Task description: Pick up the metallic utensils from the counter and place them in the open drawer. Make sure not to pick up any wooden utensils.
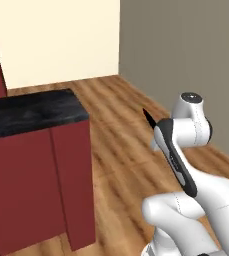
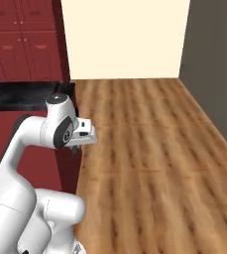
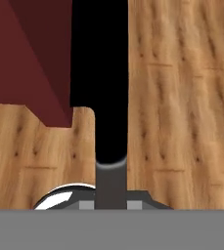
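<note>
Gripping black-handled knife, fingers closed, wooden floor

Rendered kitchen, black stone counter, dark red cabinets, wood floor

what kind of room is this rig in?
Most likely a kitchen, rendered. The signs: a glossy black stone counter over dark red panels, paneled red cabinet doors on the wall behind it, and a wood plank floor. The gripper carries a black-handled knife.

Wooden floor, cream wall
</note>
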